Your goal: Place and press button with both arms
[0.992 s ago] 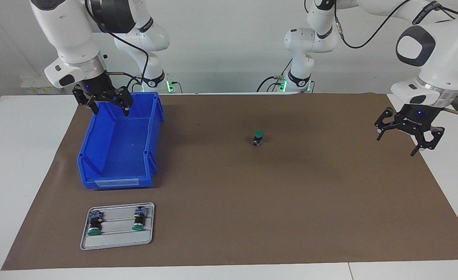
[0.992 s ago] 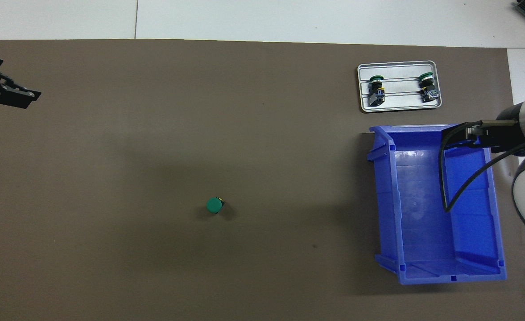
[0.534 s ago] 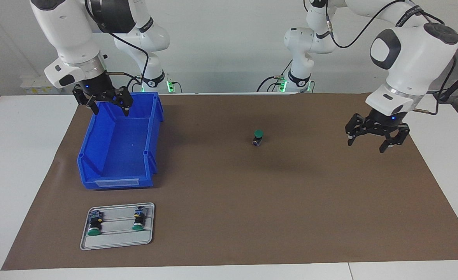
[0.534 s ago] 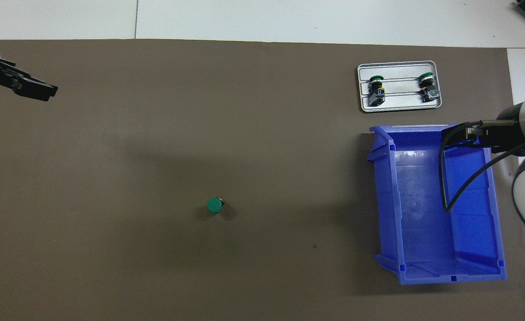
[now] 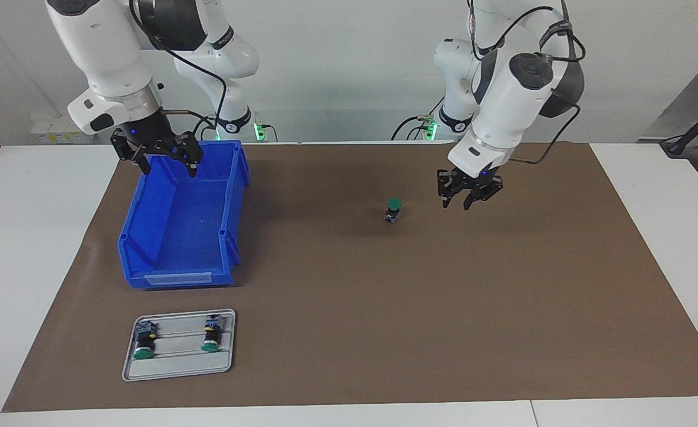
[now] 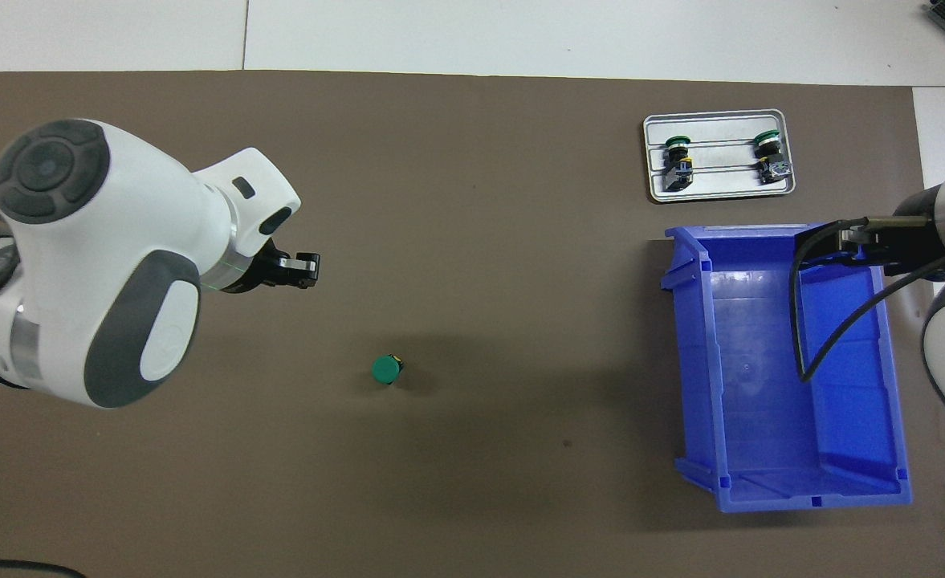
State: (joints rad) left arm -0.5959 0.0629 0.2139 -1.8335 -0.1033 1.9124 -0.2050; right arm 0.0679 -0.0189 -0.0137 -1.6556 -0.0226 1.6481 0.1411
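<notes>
Left gripper is seen partly open and empty, raised beside the button. Right gripper, wide open, waits over the blue bin. The button stands upright, cap up, on the mat, toward the left arm's end from the bin.

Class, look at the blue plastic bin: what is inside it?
The blue plastic bin shows only its bare blue floor; no button lies there. In the overhead view the right arm's black hand and cable above cover one strip of the floor.
</notes>
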